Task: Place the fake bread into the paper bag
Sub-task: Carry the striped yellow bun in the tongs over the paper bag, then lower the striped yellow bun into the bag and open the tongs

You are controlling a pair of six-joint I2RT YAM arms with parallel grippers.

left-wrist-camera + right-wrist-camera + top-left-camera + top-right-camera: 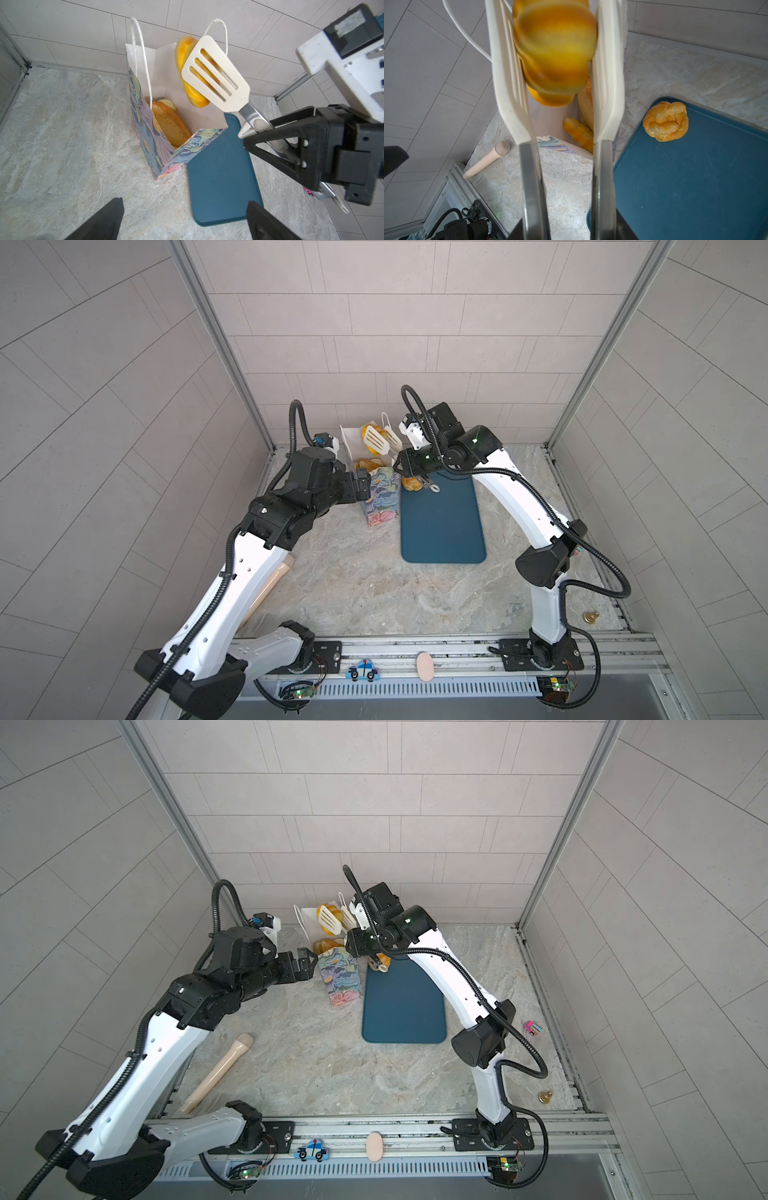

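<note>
The right pincer (257, 133) is clamped on the metal arms of the tongs (216, 74). The two slotted cream paddles reach out ahead of it. Between the paddles sits one yellow bread (554, 47), blurred in the right wrist view and raised off the table. Just below the paddles stands the bag (145, 128), upright, with its mouth open and both cord handles up. The held bread hangs over that mouth, above the rim.

Inside the bag, further down from the pincer, lie more breads: a brown loaf (168, 122) leans against the printed wall with a paler piece behind it, and another yellow one shows in the right wrist view.

Directly under the right pincer a knotted roll (666, 121) rests on the far corner of the blue tray (695, 176). The tray runs from there back toward the arm's base, and the bag stands just beside its edge.

Across the bag from the right pincer, the left pincer (307, 965) stands with jaws wide apart, holding nothing. It is close against the bag's side near the rim; whether it touches cannot be told.

Further out on the table (332, 1073), well apart from both pincers, a beige rod (218, 1073) lies beside the left arm. A small pink toy (532, 1029) and a brass piece (545, 1096) lie beyond the right arm. A toy car (312, 1151) sits on the front rail.
</note>
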